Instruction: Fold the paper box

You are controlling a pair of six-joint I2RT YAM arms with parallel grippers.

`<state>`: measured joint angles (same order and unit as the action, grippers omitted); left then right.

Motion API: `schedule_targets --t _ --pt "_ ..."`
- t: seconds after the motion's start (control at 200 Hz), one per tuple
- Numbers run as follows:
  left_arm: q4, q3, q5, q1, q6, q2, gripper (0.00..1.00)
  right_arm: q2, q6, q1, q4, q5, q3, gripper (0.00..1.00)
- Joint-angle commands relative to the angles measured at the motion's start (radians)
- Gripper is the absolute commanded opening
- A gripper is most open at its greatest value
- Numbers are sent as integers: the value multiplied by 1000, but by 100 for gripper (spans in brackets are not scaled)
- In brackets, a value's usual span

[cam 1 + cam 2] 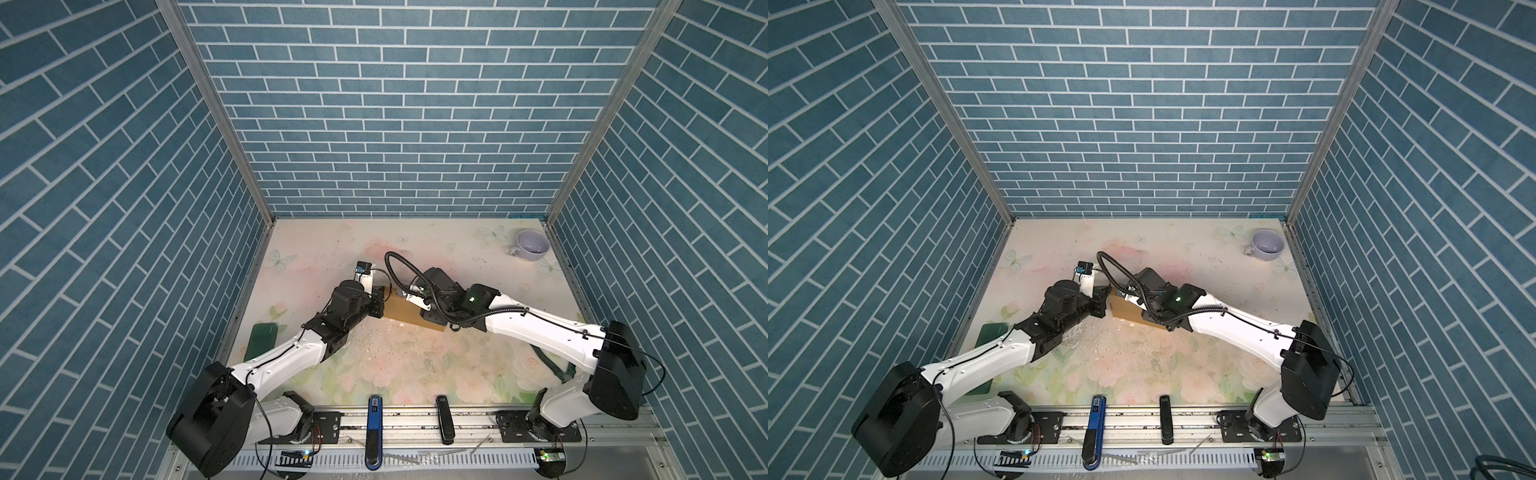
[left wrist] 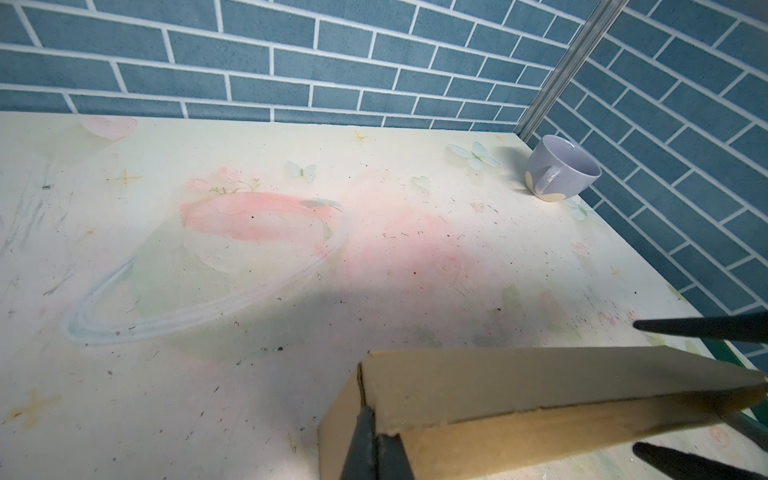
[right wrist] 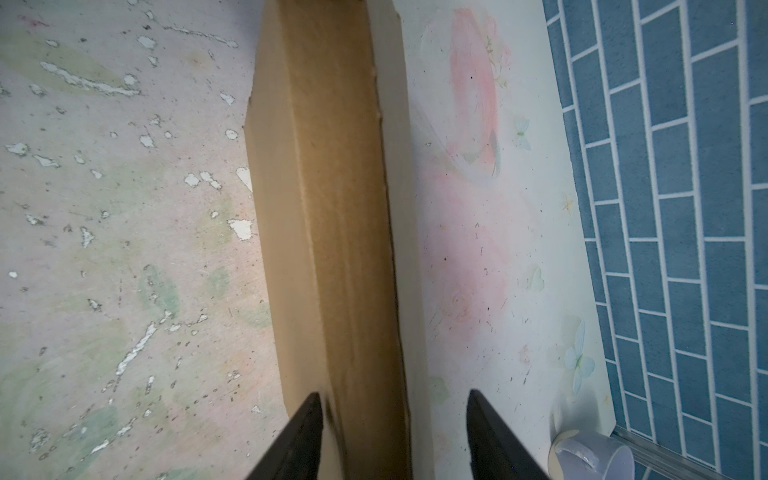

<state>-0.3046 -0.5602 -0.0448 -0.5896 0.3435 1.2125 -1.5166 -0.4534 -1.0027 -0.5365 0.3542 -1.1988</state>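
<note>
While left gripper (image 2: 371,432) pinches paper box (image 2: 519,386) corner, right gripper (image 3: 394,395) straddles edge.

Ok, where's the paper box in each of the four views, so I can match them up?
Top view: paper box just below picture centre.
Top view: likewise just below centre.
Left wrist: close up, corner pinched in the shut left gripper.
Right wrist: close up, one end inside the open right gripper.
Shared landmark: lavender mug, far right corner.

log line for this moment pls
left gripper: shut on paper box corner | right gripper: open, straddling its other end | cup: far right corner
</note>
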Motion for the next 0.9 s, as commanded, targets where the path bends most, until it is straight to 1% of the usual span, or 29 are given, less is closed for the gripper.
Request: schedule_targets --t 0.0,0.3,0.625,0.895 --pt "99 35 -23 -12 8 16 6 -12 -4 -5 12 -1 20 56" --pt "98 35 -23 -12 8 19 8 -32 9 -5 16 -12 29 55" --pt "98 37 -18 -12 11 15 14 -42 26 -4 29 -17 41 48" --pt "101 42 -15 -12 12 3 18 -40 34 -4 40 -11 51 44"
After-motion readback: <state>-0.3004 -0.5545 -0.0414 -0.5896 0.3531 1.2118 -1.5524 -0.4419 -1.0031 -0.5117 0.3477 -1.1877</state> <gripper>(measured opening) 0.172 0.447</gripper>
